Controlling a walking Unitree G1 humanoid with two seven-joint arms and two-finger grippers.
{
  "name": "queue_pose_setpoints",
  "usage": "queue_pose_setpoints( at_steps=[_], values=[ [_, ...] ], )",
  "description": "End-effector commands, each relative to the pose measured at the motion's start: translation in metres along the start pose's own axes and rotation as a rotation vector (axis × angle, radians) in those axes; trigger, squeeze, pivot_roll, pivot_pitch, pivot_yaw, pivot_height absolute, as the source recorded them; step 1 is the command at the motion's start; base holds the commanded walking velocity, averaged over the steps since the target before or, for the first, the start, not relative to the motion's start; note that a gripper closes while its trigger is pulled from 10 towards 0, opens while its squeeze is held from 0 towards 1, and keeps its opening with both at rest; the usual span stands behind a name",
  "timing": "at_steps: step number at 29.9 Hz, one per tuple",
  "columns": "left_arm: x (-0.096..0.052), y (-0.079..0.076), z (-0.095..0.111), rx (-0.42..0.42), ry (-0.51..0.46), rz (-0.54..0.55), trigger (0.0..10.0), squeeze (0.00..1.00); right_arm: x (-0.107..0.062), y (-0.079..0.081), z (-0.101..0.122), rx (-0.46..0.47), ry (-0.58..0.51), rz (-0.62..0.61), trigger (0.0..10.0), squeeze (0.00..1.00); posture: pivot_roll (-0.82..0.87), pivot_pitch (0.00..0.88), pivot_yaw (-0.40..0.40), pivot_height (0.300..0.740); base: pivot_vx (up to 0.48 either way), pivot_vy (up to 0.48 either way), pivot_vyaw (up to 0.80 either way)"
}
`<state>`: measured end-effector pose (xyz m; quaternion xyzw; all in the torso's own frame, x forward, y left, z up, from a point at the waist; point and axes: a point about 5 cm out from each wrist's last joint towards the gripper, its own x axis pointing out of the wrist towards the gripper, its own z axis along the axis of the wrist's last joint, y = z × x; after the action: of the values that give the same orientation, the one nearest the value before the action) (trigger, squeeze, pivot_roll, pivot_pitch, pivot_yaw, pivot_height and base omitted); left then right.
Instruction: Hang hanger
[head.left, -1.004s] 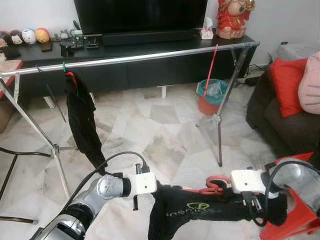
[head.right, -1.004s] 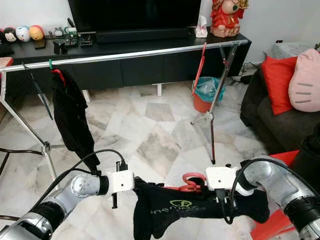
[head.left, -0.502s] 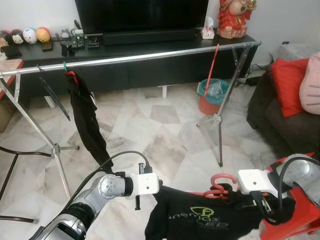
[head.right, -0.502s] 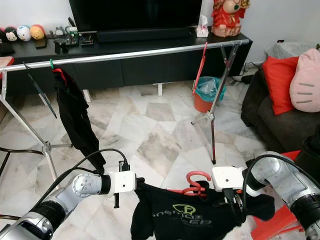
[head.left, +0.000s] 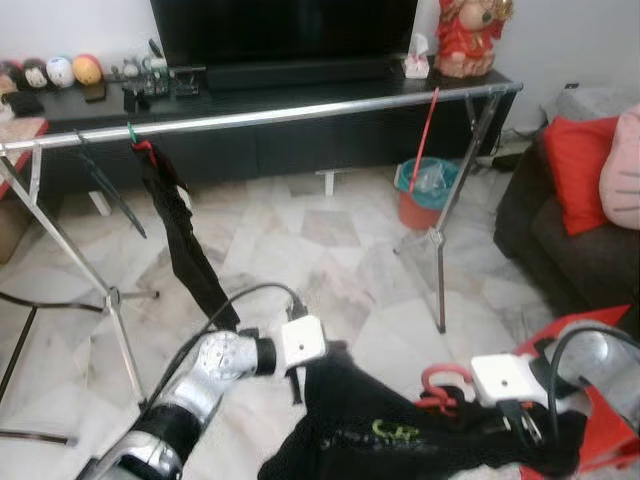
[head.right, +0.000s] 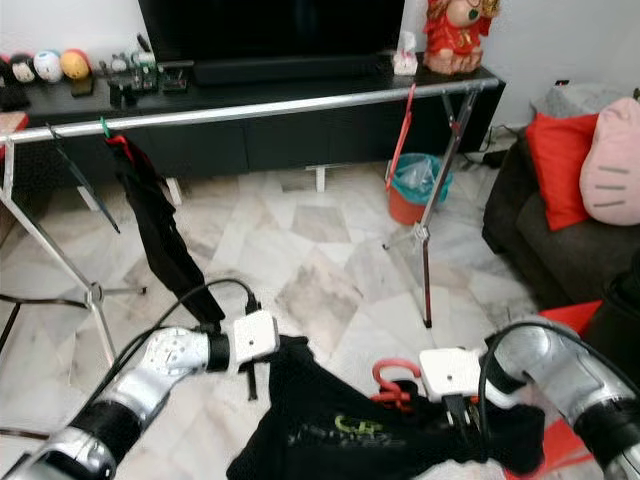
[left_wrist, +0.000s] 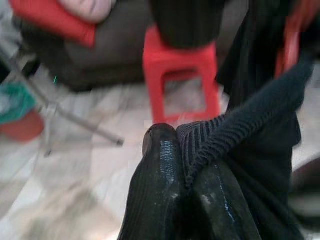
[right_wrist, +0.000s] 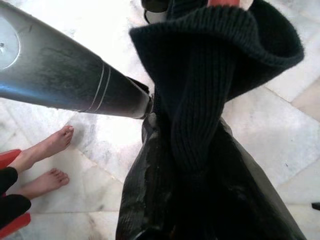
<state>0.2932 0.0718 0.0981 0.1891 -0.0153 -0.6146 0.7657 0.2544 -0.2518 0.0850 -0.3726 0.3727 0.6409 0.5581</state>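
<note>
Since a second ago the left gripper (head.left: 300, 372) has lifted and swung toward frame centre, and the black shirt (head.left: 400, 430) now sags lower between the two arms, its printed front folding down toward the bottom edge. The red hanger (head.left: 445, 385), its hook poking up just left of the right wrist, has dropped slightly in the lower right of the head views.

Both grippers are clamped on fabric. The left wrist view shows its fingers (left_wrist: 162, 185) pinched shut on a ribbed hem of the shirt; the right wrist view shows the right gripper (right_wrist: 200, 165) likewise closed on a thick fold of the knit, with a person's bare feet (right_wrist: 45, 160) on the marble floor (right_wrist: 280, 130) beside it.

The rail (head.left: 300, 110) runs across the upper part of the frame, nearly level, from upper left to upper right. It lies well above and beyond both grippers. A dark garment (head.left: 185, 240) already hangs near its left end; a red stick (head.left: 425, 125) leans at its right end.

The hanger sits next to the right gripper, so that arm looks the nearer to carry the hook. The hook's opening will likely have to be raised above the rail and brought down across its long axis, somewhere in the bare middle stretch.
</note>
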Motion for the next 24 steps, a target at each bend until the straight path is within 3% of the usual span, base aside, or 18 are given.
queue_pose_setpoints(
  at_steps=[1, 2, 3, 6, 7, 9, 10, 13, 16, 19, 22, 24],
  values=[
    [-0.016, 0.023, 0.03, -0.04, -0.147, 0.065, 10.0, 0.0, 0.017, 0.022, -0.022, 0.052, 0.114, 0.139, 10.0, 0.0, 0.0, 0.036, -0.001, 0.74, 0.0, 0.0, 0.0],
    [-0.016, 0.023, 0.03, -0.04, -0.147, 0.065, 10.0, 0.0, 0.017, 0.022, -0.022, 0.052, 0.114, 0.139, 10.0, 0.0, 0.0, 0.036, -0.001, 0.74, 0.0, 0.0, 0.0],
    [-0.014, 0.018, 0.038, -0.069, -0.174, -0.005, 10.0, 0.0, 0.019, 0.019, -0.019, 0.051, 0.088, 0.113, 10.0, 0.0, 0.0, 0.036, -0.001, 0.74, 0.0, 0.0, 0.0],
    [-0.014, 0.004, 0.044, -0.139, -0.195, -0.157, 10.0, 0.0, 0.023, 0.0, -0.01, 0.069, 0.012, -0.066, 10.0, 0.0, 0.0, 0.032, 0.003, 0.74, 0.0, 0.0, 0.0],
    [-0.016, -0.005, 0.043, -0.181, -0.177, -0.236, 10.0, 0.0, 0.023, -0.01, -0.004, 0.055, -0.038, -0.159, 10.0, 0.0, 0.0, 0.032, 0.005, 0.74, 0.0, 0.0, 0.0],
    [-0.018, -0.014, 0.036, -0.185, -0.125, -0.291, 10.0, 0.0, 0.02, -0.017, 0.006, 0.074, -0.136, -0.214, 10.0, 0.0, 0.0, 0.033, 0.005, 0.74, 0.0, 0.0, 0.0],
    [-0.02, -0.018, 0.029, -0.187, -0.083, -0.308, 10.0, 0.0, 0.018, -0.019, 0.013, 0.085, -0.198, -0.221, 10.0, 0.0, 0.0, 0.033, 0.007, 0.74, 0.0, 0.0, 0.0],
    [-0.022, -0.02, 0.017, -0.182, 0.013, -0.284, 10.0, 0.0, 0.016, -0.013, 0.022, 0.066, -0.254, -0.158, 10.0, 0.0, 0.0, 0.033, 0.009, 0.74, 0.0, 0.0, 0.0],
    [-0.022, -0.016, 0.017, -0.181, 0.023, -0.237, 10.0, 0.0, 0.017, -0.006, 0.028, 0.039, -0.288, -0.093, 10.0, 0.0, 0.01, 0.026, 0.012, 0.74, 0.0, 0.0, 0.0],
    [-0.021, -0.007, 0.022, -0.159, 0.007, -0.171, 10.0, 0.0, 0.014, 0.003, 0.028, 0.002, -0.266, -0.012, 10.0, 0.0, 0.01, 0.023, 0.012, 0.74, 0.0, 0.0, 0.0],
    [-0.018, 0.003, 0.027, -0.134, -0.007, -0.106, 10.0, 0.0, 0.011, 0.013, 0.016, -0.031, -0.127, 0.088, 10.0, 0.0, 0.0, 0.009, 0.01, 0.74, 0.0, 0.0, 0.0],
    [-0.02, 0.003, 0.029, -0.141, -0.009, -0.132, 10.0, 0.0, 0.007, 0.008, 0.004, -0.035, -0.03, 0.036, 10.0, 0.0, 0.01, 0.005, 0.009, 0.74, 0.0, 0.0, 0.0]
  ],
)
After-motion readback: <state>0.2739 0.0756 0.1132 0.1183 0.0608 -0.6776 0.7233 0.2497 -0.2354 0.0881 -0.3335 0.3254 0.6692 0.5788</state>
